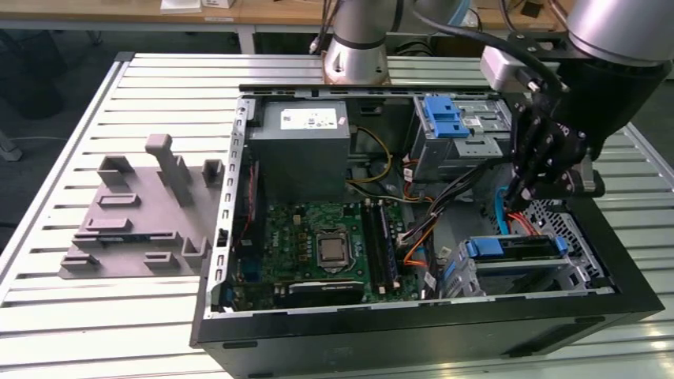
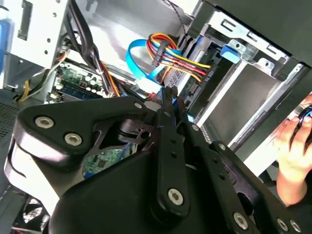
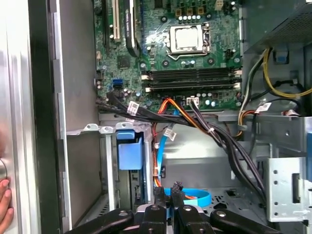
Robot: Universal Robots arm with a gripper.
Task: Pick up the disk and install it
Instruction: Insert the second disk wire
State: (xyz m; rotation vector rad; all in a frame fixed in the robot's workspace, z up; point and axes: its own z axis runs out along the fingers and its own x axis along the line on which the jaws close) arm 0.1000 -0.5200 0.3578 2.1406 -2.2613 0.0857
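Hanging inside the open computer case [image 1: 421, 332], the gripper [image 1: 517, 196] had its fingers nearly closed with a blue flat cable between them; in both wrist views [image 2: 168, 93] [image 3: 168, 191] the tips showed as a narrow black point, while its linkage blocked much of the second wrist view. The blue flat cable [image 3: 187, 196] was pinched between the tips, and a bundle of red, yellow and orange wires [image 2: 178, 59] ran close by. Off to one side of the gripper sat the disk [image 1: 522, 257], lying in the metal drive cage [image 1: 574, 272] at the case's corner. Only its blue front edge and a strip of silver showed, and the cage walls covered the rest. Farther off, black cables [image 3: 214, 131] crossed toward the motherboard [image 3: 185, 53]. At the frame edge a person's hand [image 2: 292, 146] was cut off, beside the case wall. Well apart from the gripper, outside the case, stood a grey fixture [image 1: 142, 213] on the slatted table [image 1: 63, 316].
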